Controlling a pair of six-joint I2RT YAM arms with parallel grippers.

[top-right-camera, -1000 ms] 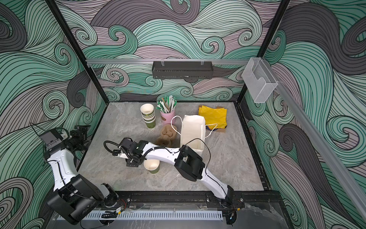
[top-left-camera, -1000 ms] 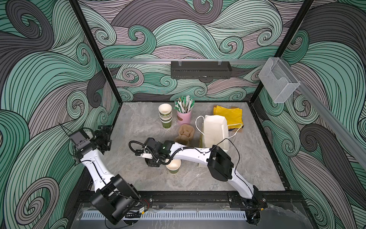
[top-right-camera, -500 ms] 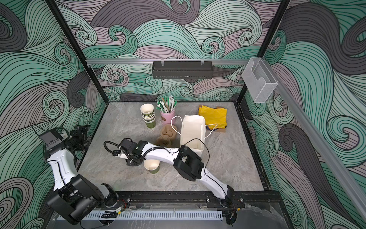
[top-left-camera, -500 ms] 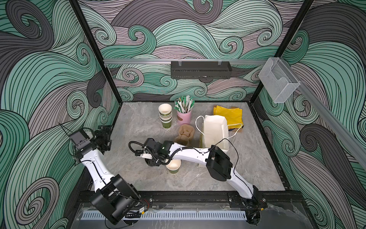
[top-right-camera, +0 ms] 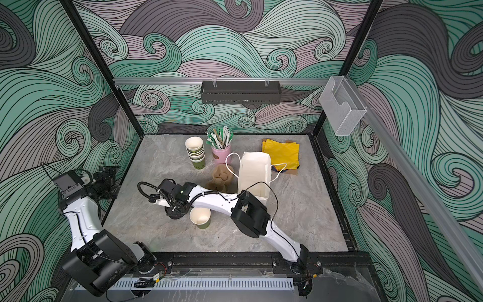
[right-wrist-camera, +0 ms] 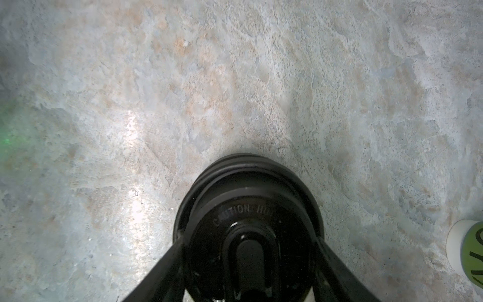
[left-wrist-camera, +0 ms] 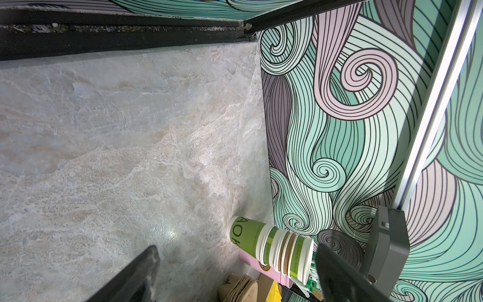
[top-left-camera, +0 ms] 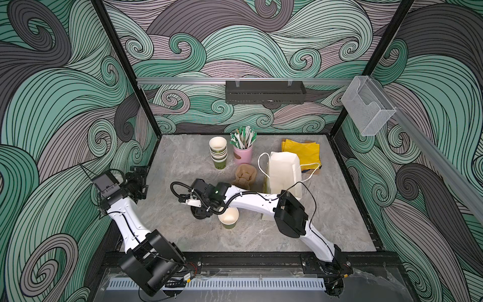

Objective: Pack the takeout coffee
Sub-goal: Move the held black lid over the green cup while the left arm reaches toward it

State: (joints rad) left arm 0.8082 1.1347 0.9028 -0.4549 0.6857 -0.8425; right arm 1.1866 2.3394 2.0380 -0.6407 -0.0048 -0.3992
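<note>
Takeout coffee's black sip lid (right-wrist-camera: 243,183) is just being lifted. The right gripper (right-wrist-camera: 248,241) has its jaws clenched on the rim from both sides, as far as the wrist view shows. Just beside it stands the open green cup (top-left-camera: 228,218), upright and uncapped. Farther back are the cup stack (top-left-camera: 218,153), the pink cup of straws (top-left-camera: 243,154), the pulp carriers (top-left-camera: 245,175) and the white paper bag (top-left-camera: 283,172). Over by the left wall the left gripper (top-left-camera: 138,180) hangs with its jaws released and nothing between them.

I'd say the step in hand is picking up the lid to cap the cup. Next it calls for the rest of a level lift, a short carry over the cup's mouth and a square press down. Ridges under the lid hint at more nested below, so only one should come up.

Against a second ago, the right jaws have narrowed onto the lid, and the arm has risen a little, while cup and bag sit where they were.
</note>
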